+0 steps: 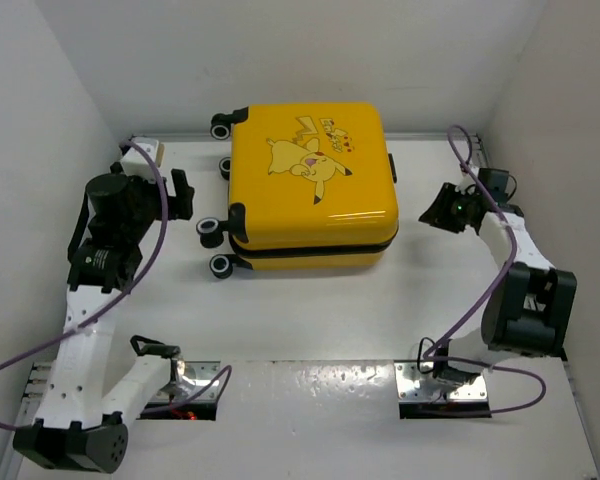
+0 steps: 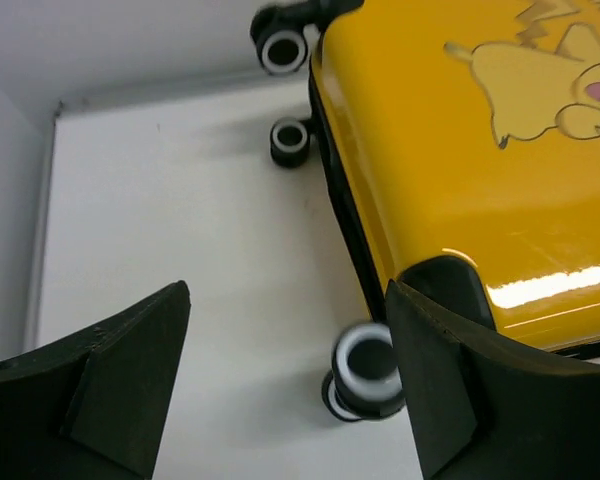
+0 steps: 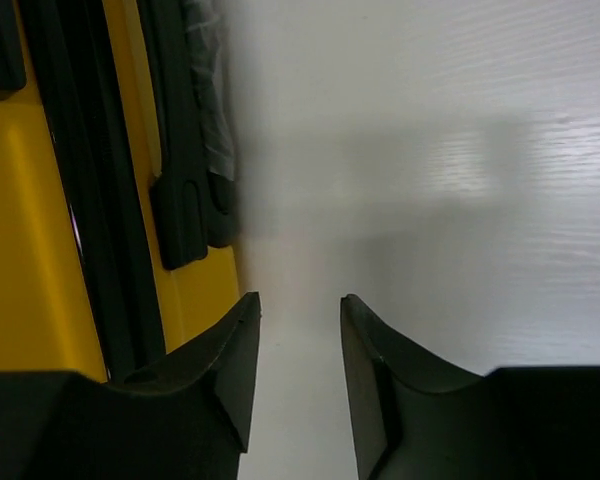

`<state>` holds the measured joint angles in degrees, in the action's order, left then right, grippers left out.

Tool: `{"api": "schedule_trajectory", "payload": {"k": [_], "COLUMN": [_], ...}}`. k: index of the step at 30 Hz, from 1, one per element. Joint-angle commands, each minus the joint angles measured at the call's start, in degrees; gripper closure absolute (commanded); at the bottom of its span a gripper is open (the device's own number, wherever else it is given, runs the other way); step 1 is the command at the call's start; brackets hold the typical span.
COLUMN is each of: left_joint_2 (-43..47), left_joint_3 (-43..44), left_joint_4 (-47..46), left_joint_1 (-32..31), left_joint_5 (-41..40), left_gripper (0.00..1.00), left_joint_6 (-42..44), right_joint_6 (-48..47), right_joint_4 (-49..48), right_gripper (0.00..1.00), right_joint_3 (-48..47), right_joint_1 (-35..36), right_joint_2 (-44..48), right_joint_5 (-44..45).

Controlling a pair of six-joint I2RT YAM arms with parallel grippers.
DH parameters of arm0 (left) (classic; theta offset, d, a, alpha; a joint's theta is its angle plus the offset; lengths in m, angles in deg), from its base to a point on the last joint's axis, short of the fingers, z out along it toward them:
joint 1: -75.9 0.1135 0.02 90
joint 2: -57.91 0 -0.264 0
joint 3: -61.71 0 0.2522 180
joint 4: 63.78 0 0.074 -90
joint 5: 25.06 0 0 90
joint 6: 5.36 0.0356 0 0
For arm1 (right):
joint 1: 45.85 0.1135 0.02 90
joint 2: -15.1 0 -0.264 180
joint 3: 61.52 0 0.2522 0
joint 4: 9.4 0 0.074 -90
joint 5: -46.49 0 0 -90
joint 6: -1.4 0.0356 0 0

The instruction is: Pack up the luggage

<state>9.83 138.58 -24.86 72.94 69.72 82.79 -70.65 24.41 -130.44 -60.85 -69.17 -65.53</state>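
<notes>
Starting at the near edge, both arm bases are bolted down on the white table (image 1: 330,320). A bit further out, my left gripper (image 2: 287,300) is spread wide with nothing in it. It's hanging just beside the wheel end of the luggage (image 1: 310,190), with one black wheel (image 2: 368,365) right next to a finger. The right gripper (image 3: 300,305) has only a narrow gap, bare table showing through, so it's gripping nothing either. It sits just off the opposite end by the black side handle (image 3: 185,210). The yellow case lies flat and shut between the two grippers, Pikachu drawing (image 1: 305,160) facing up, black zipper seam (image 1: 310,250) on the near side, far edge close to the back wall.
</notes>
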Motion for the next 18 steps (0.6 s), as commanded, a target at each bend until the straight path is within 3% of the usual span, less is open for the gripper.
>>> {"api": "schedule_trajectory", "payload": {"k": [1, 10, 13, 18], "left_joint_2": [0.0, -6.1, -8.2, -9.9], "left_joint_3": [1.2, 1.8, 2.4, 0.2], "left_joint_4": [-0.3, 4.2, 6.3, 12.3], "left_joint_1": [2.1, 12.7, 17.7, 25.3], "left_joint_5": [-2.7, 1.9, 5.0, 8.6], "left_gripper": [0.16, 0.16, 0.16, 0.16], "left_joint_6": [-8.7, -19.8, -22.3, -27.4], "right_joint_6": [5.6, 20.3, 23.3, 26.9], "right_joint_4": [-6.9, -12.7, -14.7, -14.0], "right_gripper": [0.63, 0.7, 0.74, 0.79], "right_joint_3": [-0.7, 6.5, 9.4, 8.8], "right_joint_1": [3.6, 16.3, 23.6, 44.0], "right_joint_2": [-3.3, -9.5, -7.1, -1.7], "right_joint_5": [-1.9, -2.8, -3.6, -1.2]}}
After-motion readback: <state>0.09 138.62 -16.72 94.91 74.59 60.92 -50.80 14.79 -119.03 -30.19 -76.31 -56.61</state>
